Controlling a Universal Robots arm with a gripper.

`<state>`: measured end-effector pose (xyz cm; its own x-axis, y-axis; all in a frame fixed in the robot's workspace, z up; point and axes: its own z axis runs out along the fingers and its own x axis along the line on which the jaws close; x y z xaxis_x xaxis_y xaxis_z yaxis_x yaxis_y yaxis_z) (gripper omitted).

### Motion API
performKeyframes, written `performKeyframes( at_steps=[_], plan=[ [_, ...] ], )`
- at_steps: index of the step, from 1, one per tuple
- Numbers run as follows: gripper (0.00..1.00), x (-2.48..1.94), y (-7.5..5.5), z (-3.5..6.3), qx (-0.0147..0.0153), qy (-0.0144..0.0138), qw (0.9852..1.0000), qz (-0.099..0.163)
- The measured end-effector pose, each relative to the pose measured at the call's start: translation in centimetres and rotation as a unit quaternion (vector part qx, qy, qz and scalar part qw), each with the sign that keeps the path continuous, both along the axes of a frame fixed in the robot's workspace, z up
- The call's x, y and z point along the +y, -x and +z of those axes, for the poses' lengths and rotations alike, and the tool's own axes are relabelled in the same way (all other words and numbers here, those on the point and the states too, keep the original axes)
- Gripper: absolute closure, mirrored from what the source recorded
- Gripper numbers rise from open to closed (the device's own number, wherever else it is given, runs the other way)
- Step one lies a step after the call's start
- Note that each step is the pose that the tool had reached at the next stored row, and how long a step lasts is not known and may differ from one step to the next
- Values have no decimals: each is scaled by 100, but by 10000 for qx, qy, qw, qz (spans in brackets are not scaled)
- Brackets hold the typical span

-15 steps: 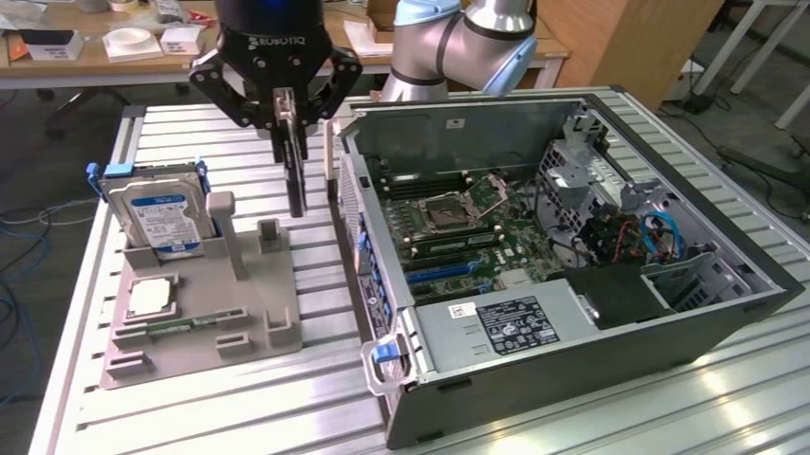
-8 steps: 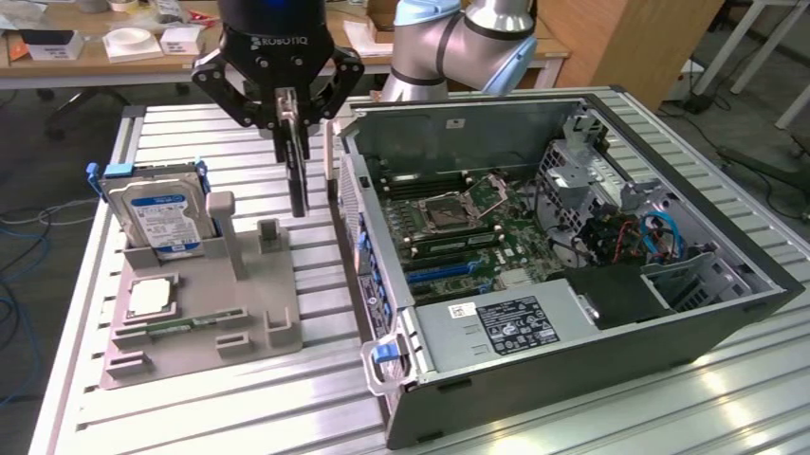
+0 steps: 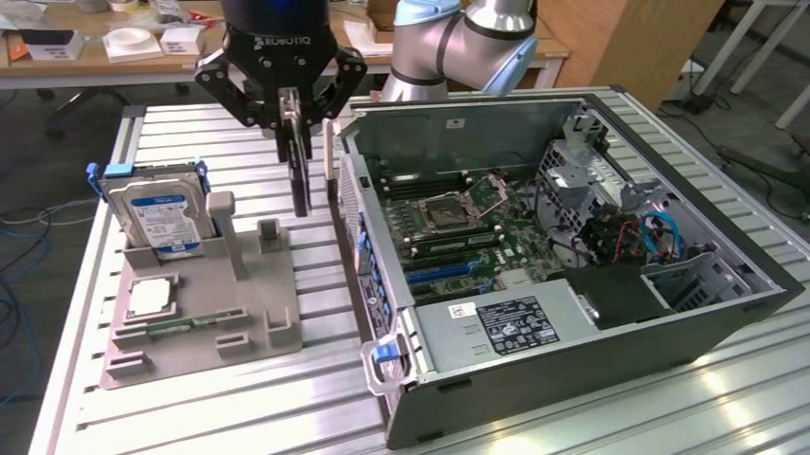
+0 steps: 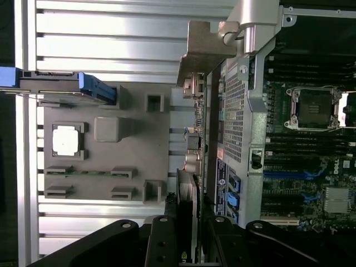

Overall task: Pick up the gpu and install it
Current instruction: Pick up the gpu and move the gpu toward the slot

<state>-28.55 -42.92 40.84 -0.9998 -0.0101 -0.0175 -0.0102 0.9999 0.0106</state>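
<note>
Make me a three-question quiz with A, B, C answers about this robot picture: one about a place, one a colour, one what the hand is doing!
1. Where is the hard drive? A in a drawer; B standing in the grey holder; C on a chair.
2. What colours is its label? A red and yellow; B all black; C blue and white.
3. What is the hand doing? A gripping the gpu; B hanging empty; C gripping the hard drive.
Answers: B, it stands upright there; C, blue print on white shows; A, the thin card hangs clamped in it.
</note>
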Motion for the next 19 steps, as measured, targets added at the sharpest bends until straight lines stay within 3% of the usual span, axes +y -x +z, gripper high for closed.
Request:
performKeyframes(
  at_steps=[19],
  plan=[
    [73,0,-58,0,0,0,10000,2]
  ],
)
